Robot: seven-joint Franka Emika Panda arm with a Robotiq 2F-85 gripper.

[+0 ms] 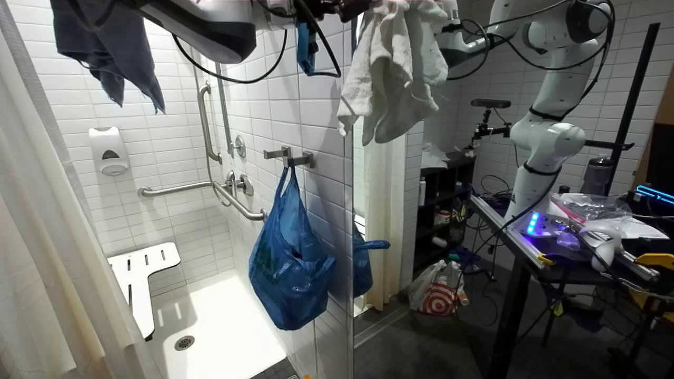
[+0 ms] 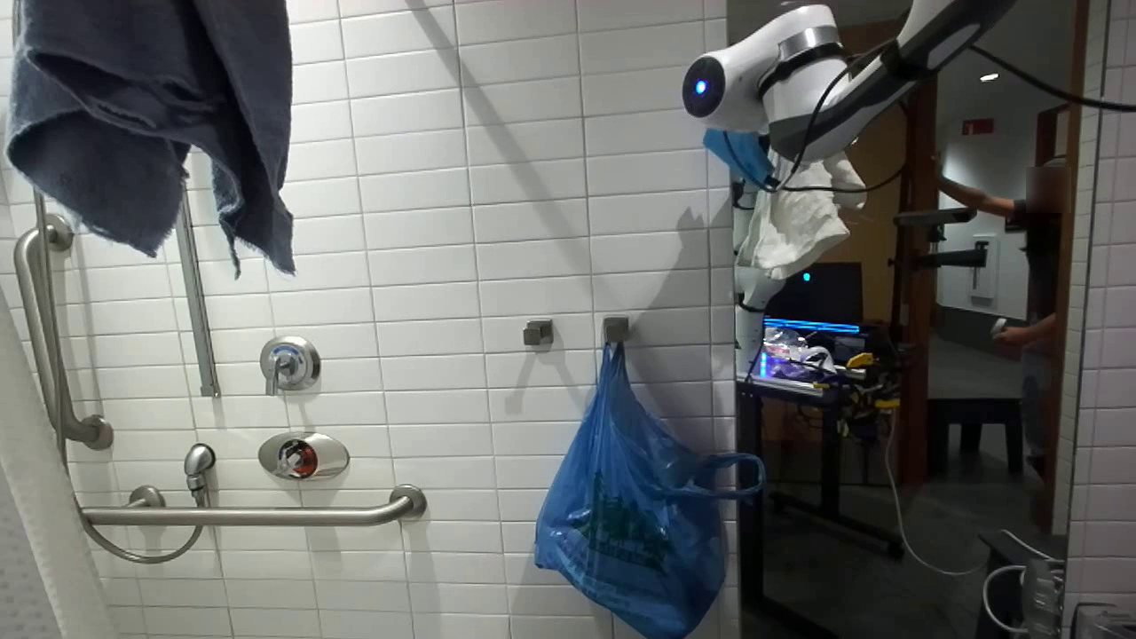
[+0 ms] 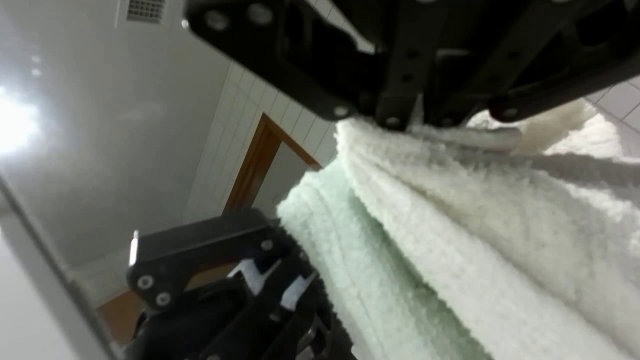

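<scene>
- White terry towel (image 1: 384,68) hangs in the air, higher than the blue plastic bag (image 1: 292,258) and off toward the mirror (image 2: 825,577) next to it.
- My gripper (image 3: 419,114) is closed tight, with a bunched fold of that towel pinched at its fingertips; the rest of the cloth drapes free, apart from the bag.
- Just above the bag, a square metal hook (image 2: 616,329) bears its handle; a matching hook (image 2: 537,334) sits near that one.
- Navy towel (image 2: 160,124) hangs well apart from the bag, also higher than it.
- Pale green cloth (image 3: 345,240) in the wrist view is, I judge, the towel's reflection; whether the towel touches the mirror I cannot tell.
- To hold this well, I think I should keep the pinch firm, since only a small bunch seems caught, move slowly so loose corners don't swing, and steer the hem clear of the hooks and the bag's handles.
</scene>
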